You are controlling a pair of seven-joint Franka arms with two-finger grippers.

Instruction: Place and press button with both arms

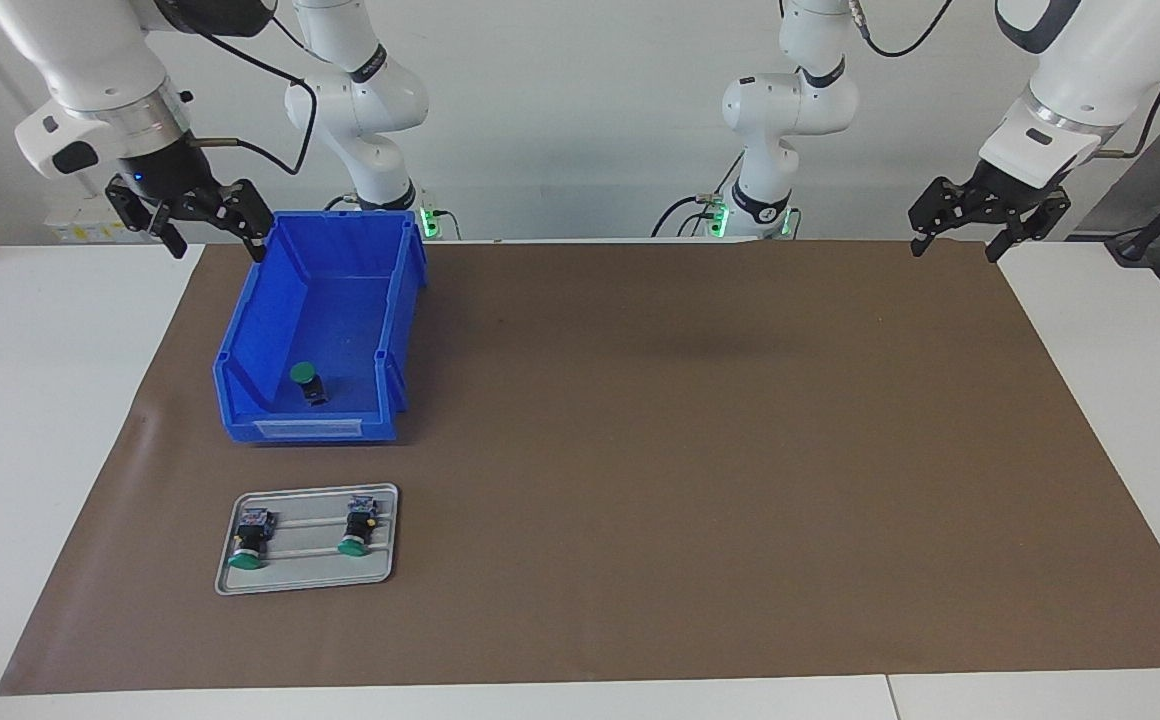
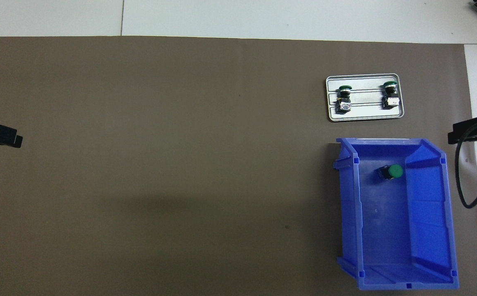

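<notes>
One button (image 1: 308,382) is seen lying inside the blue bin (image 1: 240,345), on the bin floor toward the end of the bin farther from the robots. Its green cap is turned upward; the black body is tilted. The walls of the bin are not touched by it, as far as can be judged.

The right gripper (image 1: 215,240) is held raised in the air, near the outer corner of the bin at the end farther from the robots. Its fingers are spread apart and nothing is grasped. The button in the bin is placed well below this gripper and near the bin's open, low front; no contact is seen between them.

The left gripper (image 1: 952,243) is held raised over the edge of the brown mat (image 1: 690,450) at the left arm's end of the table. Its fingers are likewise spread, with nothing between them. The button in the bin is well apart from it, at the other end of the table.

A grey metal tray (image 1: 308,580) is set on the mat, farther from the robots than the bin and near it. Two more buttons (image 1: 246,545) (image 1: 357,530) are laid on it side by side, green caps pointed away from the robots. Both are well apart from either gripper.

In the overhead view only the tips of the two grippers (image 2: 0,135) (image 2: 471,129) are shown at the frame sides.
</notes>
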